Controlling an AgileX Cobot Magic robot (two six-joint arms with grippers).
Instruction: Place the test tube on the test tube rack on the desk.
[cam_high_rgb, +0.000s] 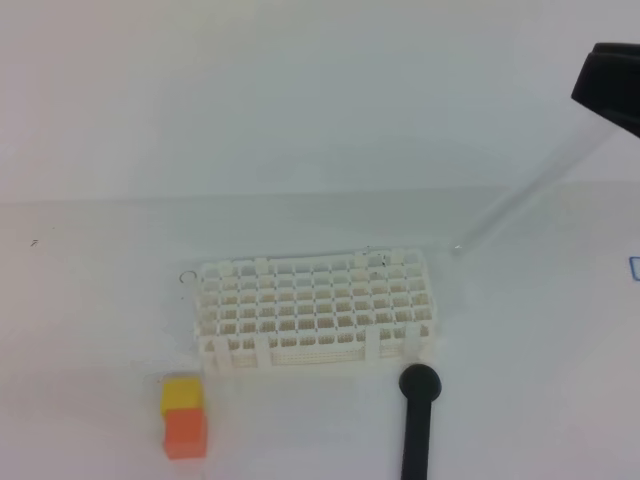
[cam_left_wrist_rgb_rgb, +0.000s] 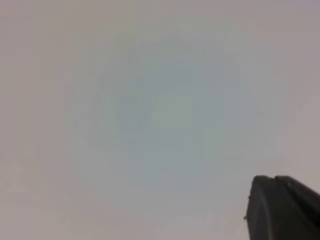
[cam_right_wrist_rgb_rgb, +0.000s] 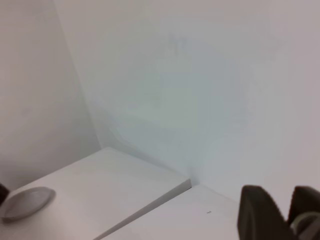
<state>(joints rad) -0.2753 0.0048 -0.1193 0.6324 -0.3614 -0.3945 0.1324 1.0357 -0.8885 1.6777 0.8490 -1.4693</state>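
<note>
my right tool (cam_high_rgb: 608, 85) grips tube (cam_high_rgb: 520, 195), slanting down-left above table (cam_high_rgb: 90, 300) past rack's (cam_high_rgb: 315, 312) far right corner | left tool (cam_left_wrist_rgb_rgb: 282, 210) closed, empty | no readable writing

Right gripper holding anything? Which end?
Yes: the right gripper holds the test tube by its upper end; the rounded lower end hangs free above the table just past the test tube rack.

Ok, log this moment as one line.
phase: carry | right gripper: shut on test tube, tilted, above desk | test tube rack: no tube seated | left gripper: shut
</note>
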